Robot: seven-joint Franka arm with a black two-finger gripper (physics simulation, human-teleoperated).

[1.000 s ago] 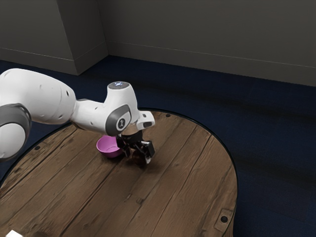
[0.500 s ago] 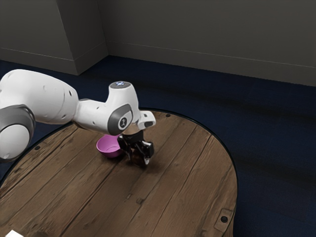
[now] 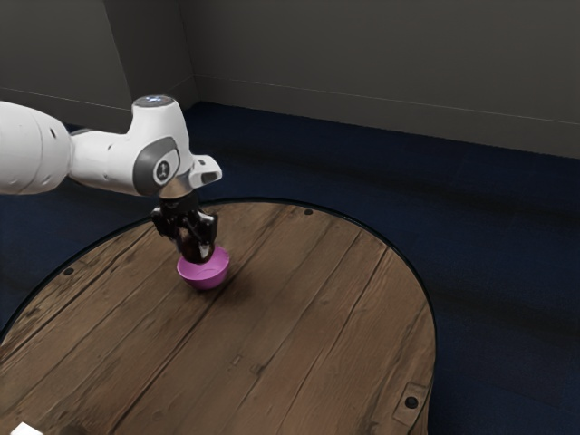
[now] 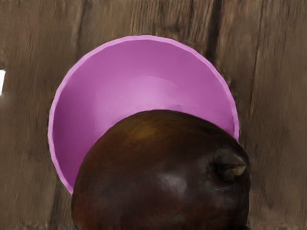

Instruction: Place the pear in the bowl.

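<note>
White object (image 3: 25, 430) sits at the exterior view's lower left corner, cut off by the edge, so you can't tell what it is. Next across, your arm (image 3: 101, 159) comes in from the exterior view's left, gripper (image 3: 195, 246) pointing down. You have both fingers closed on the pear (image 4: 158, 172), one each side. Pear is dark brown, stem (image 4: 234, 170) showing in the wrist view. It's at the pink bowl (image 3: 207, 275), overlapping part of its opening; you can't tell if its underside dips below the rim. Bowl is upright on the round plank table (image 3: 308, 344). Further right you get a dark stud (image 3: 411, 402) near the table edge, then dark blue floor (image 3: 517, 272).
</note>
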